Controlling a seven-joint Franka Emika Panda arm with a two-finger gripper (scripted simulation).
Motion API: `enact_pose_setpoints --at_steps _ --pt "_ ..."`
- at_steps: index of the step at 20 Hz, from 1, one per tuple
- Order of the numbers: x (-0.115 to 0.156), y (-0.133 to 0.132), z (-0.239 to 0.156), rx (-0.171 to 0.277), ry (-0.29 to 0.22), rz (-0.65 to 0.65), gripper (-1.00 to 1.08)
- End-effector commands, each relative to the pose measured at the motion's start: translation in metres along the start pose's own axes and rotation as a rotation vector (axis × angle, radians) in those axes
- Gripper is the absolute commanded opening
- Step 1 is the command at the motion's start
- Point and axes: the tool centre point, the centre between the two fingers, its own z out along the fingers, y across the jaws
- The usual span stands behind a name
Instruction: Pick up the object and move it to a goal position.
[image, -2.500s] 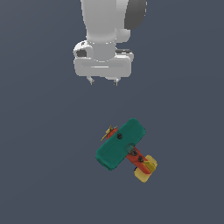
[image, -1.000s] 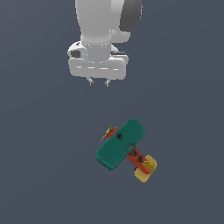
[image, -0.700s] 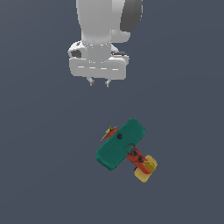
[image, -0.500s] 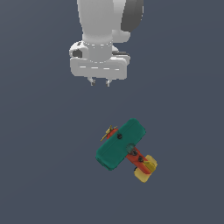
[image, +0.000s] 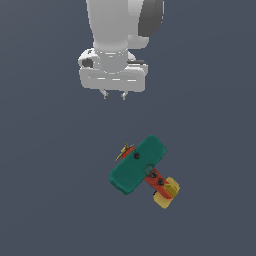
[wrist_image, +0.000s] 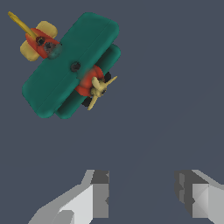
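The small toy biplane with teal-green wings, red body and yellow tail (image: 138, 166) is lying flat on the dark grey tabletop (image: 45, 190), untouched. It is sitting toward 5 o'clock from the white claw (image: 114, 95), well apart. The claw is hanging with its fingers (wrist_image: 97, 192) spread and empty, probably because the descent is not yet begun.

One toy, one arm, one gripper

You have a single toy biplane (image: 138, 166) lying on the dark floor (image: 45, 200), and one arm (image: 120, 30) carrying one gripper (image: 114, 95) with two fingers (wrist_image: 98, 192). On the plane you can count two teal wings stacked one over the other, one red body, one yellow propeller (wrist_image: 99, 89) and one yellow tail (image: 166, 192). The wheels show as two dark patches under the wings in the wrist view, so you can count two.
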Motion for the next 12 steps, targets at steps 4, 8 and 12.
enact_pose_setpoints --at_steps 4,8,12 --pt "0.008 -0.001 0.004 0.023 -0.014 0.007 0.28" --pt "0.017 -0.002 0.008 0.049 -0.029 0.013 0.28" --pt "0.029 -0.004 0.014 0.085 -0.047 0.021 0.28"
